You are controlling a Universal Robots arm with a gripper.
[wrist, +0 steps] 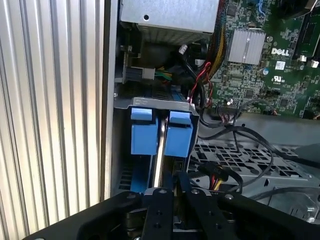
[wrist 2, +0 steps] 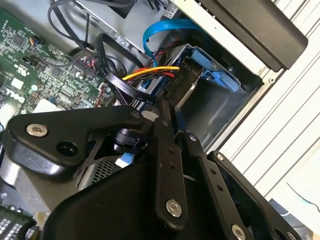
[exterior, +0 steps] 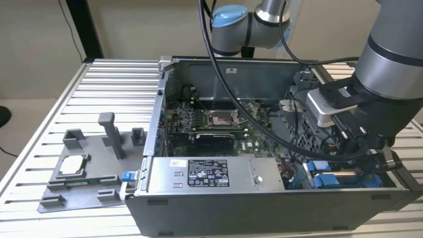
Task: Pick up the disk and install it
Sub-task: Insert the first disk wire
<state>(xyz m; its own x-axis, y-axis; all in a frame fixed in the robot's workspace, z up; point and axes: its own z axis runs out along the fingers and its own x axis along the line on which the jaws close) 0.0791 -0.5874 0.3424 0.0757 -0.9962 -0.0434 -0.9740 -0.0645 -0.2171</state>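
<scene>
Jaws together near disk (wrist: 178, 135), first wrist view

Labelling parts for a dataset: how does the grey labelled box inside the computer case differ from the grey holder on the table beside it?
The labelled box is a shiny metal block; the holder is matte, flat, with upright posts. The box sits inside the case; the holder lies outside on the slatted table, at the exterior view's left. Both are grey.

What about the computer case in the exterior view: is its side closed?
No: the computer case lies open, with its green motherboard plainly visible inside.
</scene>
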